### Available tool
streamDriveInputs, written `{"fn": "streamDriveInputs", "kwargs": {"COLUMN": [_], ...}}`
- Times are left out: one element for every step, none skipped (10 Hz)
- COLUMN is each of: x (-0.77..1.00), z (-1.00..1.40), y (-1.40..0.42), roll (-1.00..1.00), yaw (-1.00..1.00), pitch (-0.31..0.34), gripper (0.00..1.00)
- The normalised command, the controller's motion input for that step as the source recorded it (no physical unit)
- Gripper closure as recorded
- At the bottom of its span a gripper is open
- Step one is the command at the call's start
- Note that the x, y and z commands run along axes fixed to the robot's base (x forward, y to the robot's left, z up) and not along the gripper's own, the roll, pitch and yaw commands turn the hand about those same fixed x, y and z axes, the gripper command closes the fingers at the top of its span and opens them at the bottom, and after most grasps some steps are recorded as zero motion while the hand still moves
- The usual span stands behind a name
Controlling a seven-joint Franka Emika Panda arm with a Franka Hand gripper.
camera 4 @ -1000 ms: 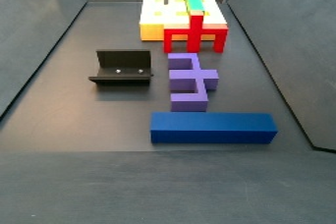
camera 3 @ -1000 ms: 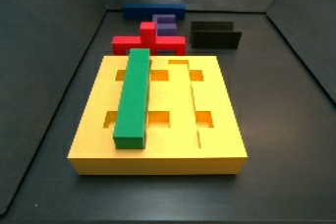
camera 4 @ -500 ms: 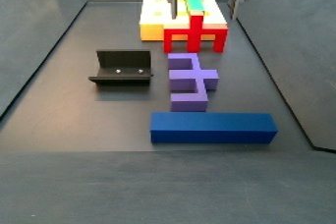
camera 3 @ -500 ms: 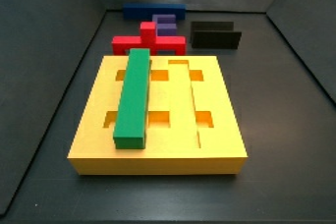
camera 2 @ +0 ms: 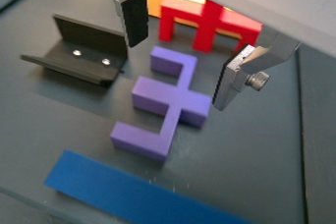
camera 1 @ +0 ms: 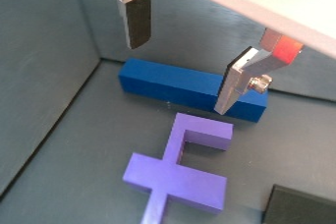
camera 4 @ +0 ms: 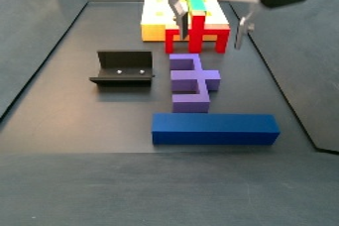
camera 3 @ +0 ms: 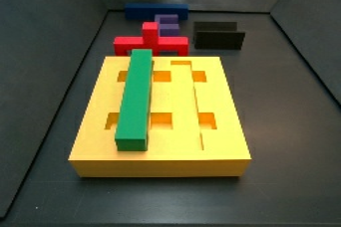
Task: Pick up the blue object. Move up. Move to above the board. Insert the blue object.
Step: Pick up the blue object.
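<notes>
Claw (camera 2: 187,59) hangs open and empty above the purple piece (camera 2: 163,105) (near the red piece (camera 2: 203,23)). The blue object (camera 4: 215,129) lies flat on the bench (camera 4: 79,111), just beside the purple piece, well apart from the board (camera 3: 164,121) carrying the green bar (camera 3: 135,99).

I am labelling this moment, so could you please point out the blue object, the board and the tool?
blue object (camera 4: 215,128), side view, middle of its top face.
board (camera 3: 220,102), side view, bare yellow top beside the groove.
tool (camera 1: 180,50), wrist view, midway between the open fingertips, above the blue object.
</notes>
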Motion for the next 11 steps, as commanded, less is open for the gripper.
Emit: {"fn": "streamDriveInputs", "kwargs": {"x": [0.00, 0.00, 0.00, 0.00, 0.00, 0.00, 0.00, 0.00, 0.14, 0.40, 0.53], "z": [-0.10, -0.05, -0.03, -0.02, -0.03, -0.07, -0.09, -0.11, -0.30, -0.55, -0.68], "y": [0.20, 0.11, 0.08, 0.11, 0.17, 0.25, 0.30, 0.23, 0.30, 0.29, 0.14], "roll": [0.00, 0.00, 0.00, 0.00, 0.00, 0.00, 0.00, 0.00, 0.00, 0.00, 0.02], "yaw": [-0.84, -0.91, -0.95, -0.91, -0.84, -0.77, -0.72, -0.80, -0.74, -0.68, -0.75], "pitch": [0.100, 0.076, 0.073, 0.066, 0.070, 0.091, 0.099, 0.106, 0.087, 0.000, 0.017], "gripper": [0.00, 0.00, 0.00, 0.00, 0.00, 0.00, 0.00, 0.00, 0.00, 0.00, 0.00]}}
